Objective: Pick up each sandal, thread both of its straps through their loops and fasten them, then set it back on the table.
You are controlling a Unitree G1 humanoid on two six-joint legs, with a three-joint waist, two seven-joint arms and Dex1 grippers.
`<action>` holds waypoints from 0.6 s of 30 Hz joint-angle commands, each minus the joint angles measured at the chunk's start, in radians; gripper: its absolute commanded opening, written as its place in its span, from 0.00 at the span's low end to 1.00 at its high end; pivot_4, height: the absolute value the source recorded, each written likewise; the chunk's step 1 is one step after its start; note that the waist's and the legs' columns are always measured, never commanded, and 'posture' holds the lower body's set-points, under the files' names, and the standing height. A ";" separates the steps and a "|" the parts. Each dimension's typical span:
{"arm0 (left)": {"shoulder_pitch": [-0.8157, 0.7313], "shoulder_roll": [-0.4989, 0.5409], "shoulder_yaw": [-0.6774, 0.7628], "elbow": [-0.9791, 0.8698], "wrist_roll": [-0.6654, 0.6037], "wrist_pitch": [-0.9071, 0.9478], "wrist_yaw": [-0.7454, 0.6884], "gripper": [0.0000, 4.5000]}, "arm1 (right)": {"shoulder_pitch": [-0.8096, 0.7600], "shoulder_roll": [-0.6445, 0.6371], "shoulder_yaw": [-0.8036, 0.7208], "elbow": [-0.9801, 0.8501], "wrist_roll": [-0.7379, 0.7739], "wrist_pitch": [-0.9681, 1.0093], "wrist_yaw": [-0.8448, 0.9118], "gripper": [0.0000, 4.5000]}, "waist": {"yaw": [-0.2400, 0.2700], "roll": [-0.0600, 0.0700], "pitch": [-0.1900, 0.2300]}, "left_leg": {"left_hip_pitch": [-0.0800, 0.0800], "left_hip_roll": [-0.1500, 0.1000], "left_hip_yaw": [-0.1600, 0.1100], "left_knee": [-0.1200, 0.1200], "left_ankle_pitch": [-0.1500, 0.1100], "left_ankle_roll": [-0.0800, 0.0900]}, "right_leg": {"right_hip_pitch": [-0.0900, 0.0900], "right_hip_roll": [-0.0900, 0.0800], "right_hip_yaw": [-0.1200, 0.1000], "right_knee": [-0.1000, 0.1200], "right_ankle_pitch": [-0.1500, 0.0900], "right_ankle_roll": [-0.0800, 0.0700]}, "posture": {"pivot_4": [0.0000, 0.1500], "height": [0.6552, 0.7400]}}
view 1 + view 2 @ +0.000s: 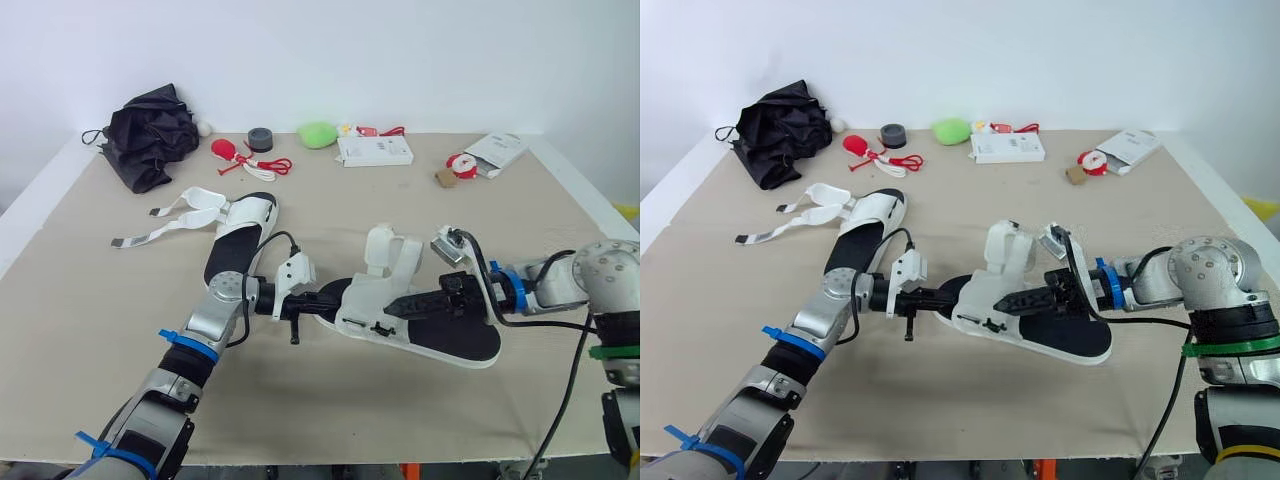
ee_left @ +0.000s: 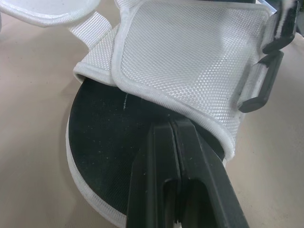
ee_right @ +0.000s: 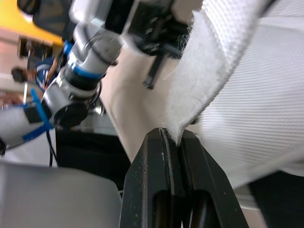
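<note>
White near sandal (image 1: 460, 340), mid-table, straps raised — far sandal (image 1: 232, 250), straps splayed loose

Both arms meet at the near sandal (image 1: 420, 325) mid-bench, the left gripper (image 1: 335, 298) and right gripper (image 1: 405, 303) blocking approach from either side. Behind the left arm, the second sandal (image 1: 240, 232) trails loose straps (image 1: 165, 222) over the bench (image 1: 400, 420) (a snag for any low sweep). A black umbrella (image 1: 150, 130), a white box (image 1: 375, 150) and small clutter line the far edge; the front strip lies open.
</note>
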 commanded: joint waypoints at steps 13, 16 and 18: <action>0.066 0.040 -0.058 0.069 0.061 0.080 0.001 0.00 | -0.026 -0.049 0.233 -0.178 -0.319 -0.217 0.309 0.02 | -0.001 0.000 -0.003 | 0.005 0.001 -0.001 0.000 0.000 0.000 | 0.004 0.000 -0.002 0.000 -0.001 -0.001 | 1.00 1.00; 0.070 0.042 -0.058 0.065 0.062 0.081 0.002 0.00 | 0.020 -0.053 0.228 -0.251 -0.366 -0.319 0.359 0.02 | -0.001 0.000 -0.003 | 0.005 0.001 -0.003 0.000 -0.001 -0.001 | 0.005 0.000 -0.003 0.000 -0.002 -0.002 | 1.00 1.00; 0.074 0.042 -0.058 0.060 0.062 0.083 0.003 0.00 | 0.047 -0.036 0.216 -0.264 -0.395 -0.362 0.357 0.02 | -0.001 0.000 -0.003 | 0.006 0.001 -0.003 0.000 -0.002 -0.003 | 0.005 0.000 -0.004 0.000 -0.004 -0.003 | 1.00 1.00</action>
